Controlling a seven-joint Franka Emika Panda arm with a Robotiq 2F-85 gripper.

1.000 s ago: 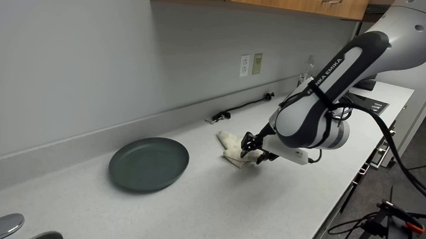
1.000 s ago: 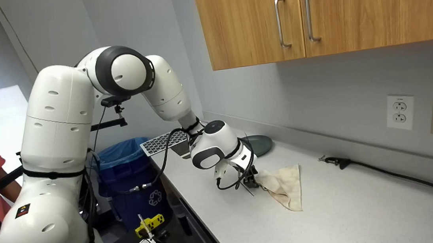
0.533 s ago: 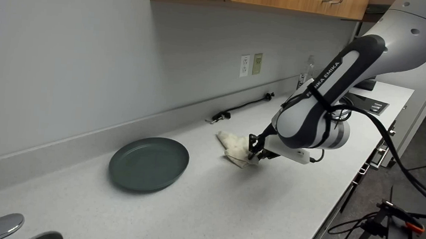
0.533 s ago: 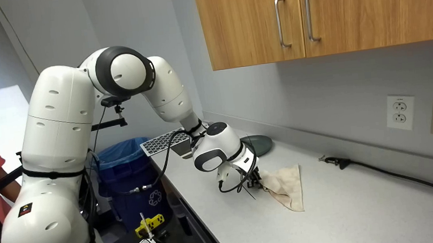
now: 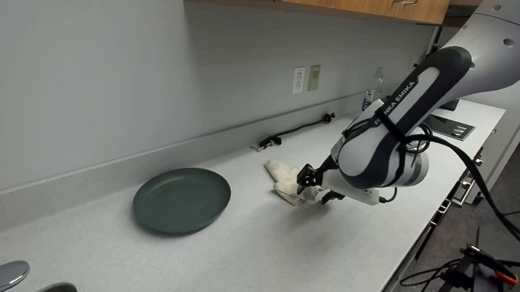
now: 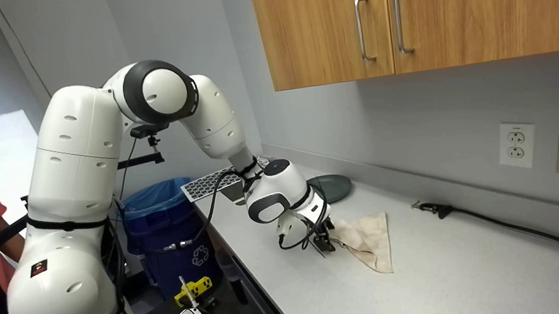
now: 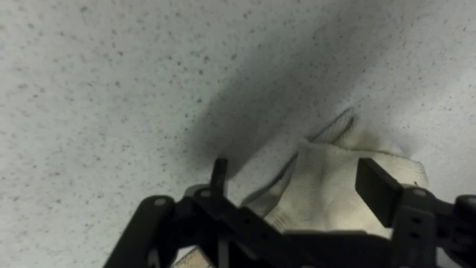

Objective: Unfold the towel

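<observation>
Has the gripper (image 7: 292,169) at 6 o'clock in the wrist view, spread wide and gripping nothing. Has the 9 o'clock finger (image 7: 219,175) above bare counter (image 7: 111,111) and the 3 o'clock finger (image 7: 375,190) across the towel (image 7: 327,186); cannot tell contact from clearance there. Can see creased, layered edges along the towel's 11 o'clock side. Finds the towel lying rumpled and partly folded on the counter in both exterior views. Has it, in an exterior view, between 2 and 3 o'clock from the dark green round plate (image 5: 181,200), apart from that plate, with the black cable (image 5: 301,129) at 12 o'clock. Shows, in an exterior view, a straight towel edge toward 3 o'clock, the robot arm (image 6: 75,161) toward 9 o'clock and a blue bin (image 6: 171,229) toward 8 o'clock.
</observation>
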